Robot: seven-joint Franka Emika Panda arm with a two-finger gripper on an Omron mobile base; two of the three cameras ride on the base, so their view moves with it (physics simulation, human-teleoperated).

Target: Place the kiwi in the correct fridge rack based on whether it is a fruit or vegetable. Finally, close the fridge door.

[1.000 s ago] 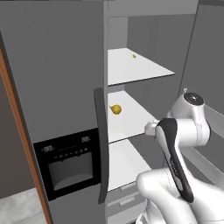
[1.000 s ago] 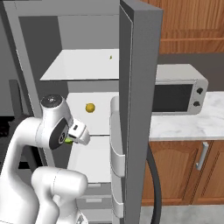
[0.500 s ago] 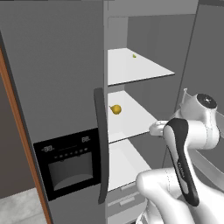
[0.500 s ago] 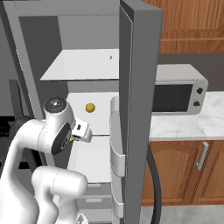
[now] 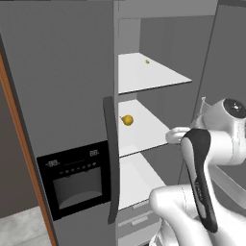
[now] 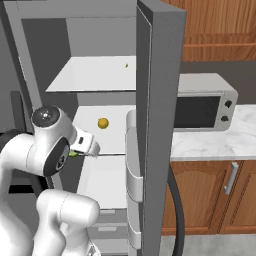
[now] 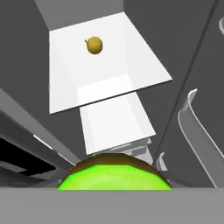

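Note:
The kiwi, bright green with a brown rim, sits close against the hand camera at the bottom of the hand view. A sliver of the kiwi also peeks from under the white hand. My gripper is shut on it, held in the air just in front of the open fridge, about level with the middle fridge rack. That rack carries a yellow-orange pear-shaped fruit. A lower rack lies below and a top rack above. The fridge door stands open.
A tiny yellow-green speck lies on the top rack. The other grey door with the black dispenser panel is at the left. Pale door bins line the open door. A microwave stands on the marble counter.
My elbow has swung a little to the right in the left base view, and the hand holding the kiwi has risen slightly. The fridge contents have not moved.

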